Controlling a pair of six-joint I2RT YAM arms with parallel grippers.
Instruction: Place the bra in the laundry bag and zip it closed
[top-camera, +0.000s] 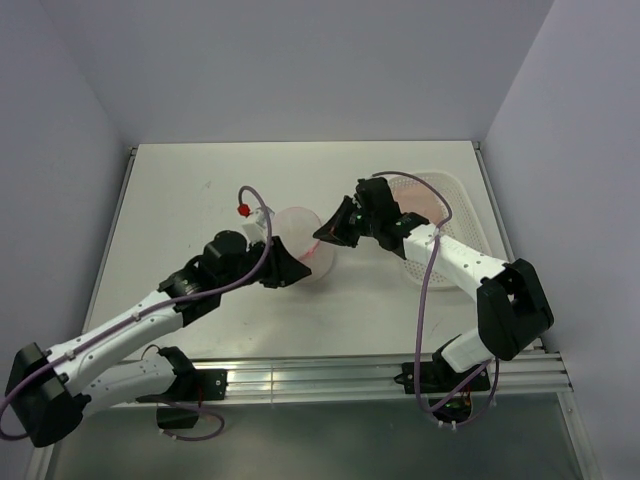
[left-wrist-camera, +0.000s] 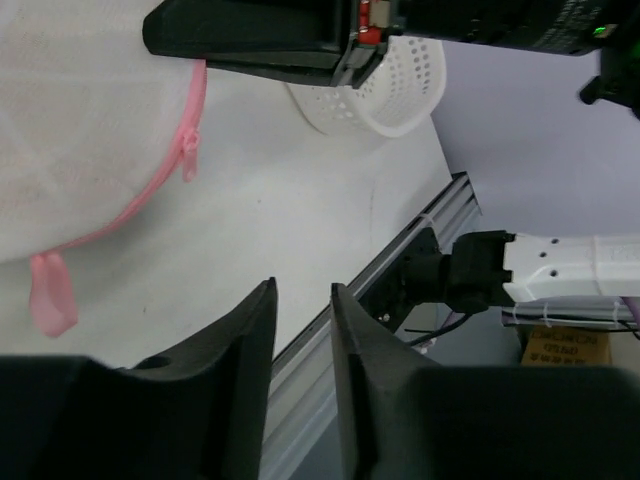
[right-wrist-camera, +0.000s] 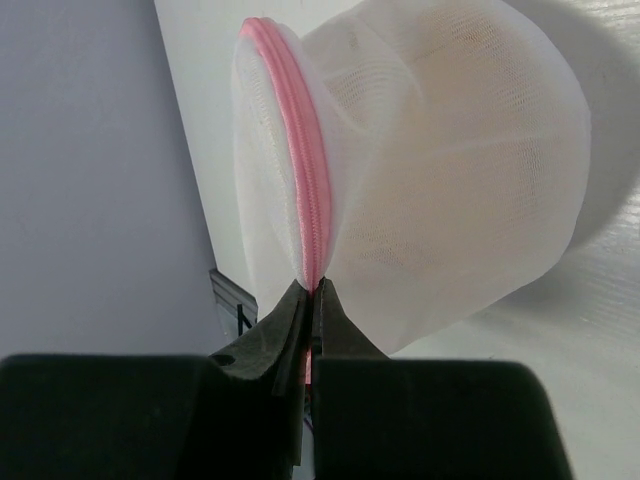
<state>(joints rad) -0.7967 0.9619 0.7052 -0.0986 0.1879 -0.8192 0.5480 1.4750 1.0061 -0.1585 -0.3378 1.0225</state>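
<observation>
Laundry bag: pink zipper rim was clamped by the right gripper; left gripper was parted, empty, near the bag.

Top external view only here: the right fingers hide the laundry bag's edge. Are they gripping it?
Observer: Yes. The right wrist view shows the right fingers pinched shut on the pink zipper of the laundry bag.
Operator: Is the bra inside?
Observer: The peach-tan bra lies in the white basket.
Operator: And the left fingers?
Observer: The left fingers stand parted, holding nothing, clear of the bag's pink tab.
</observation>
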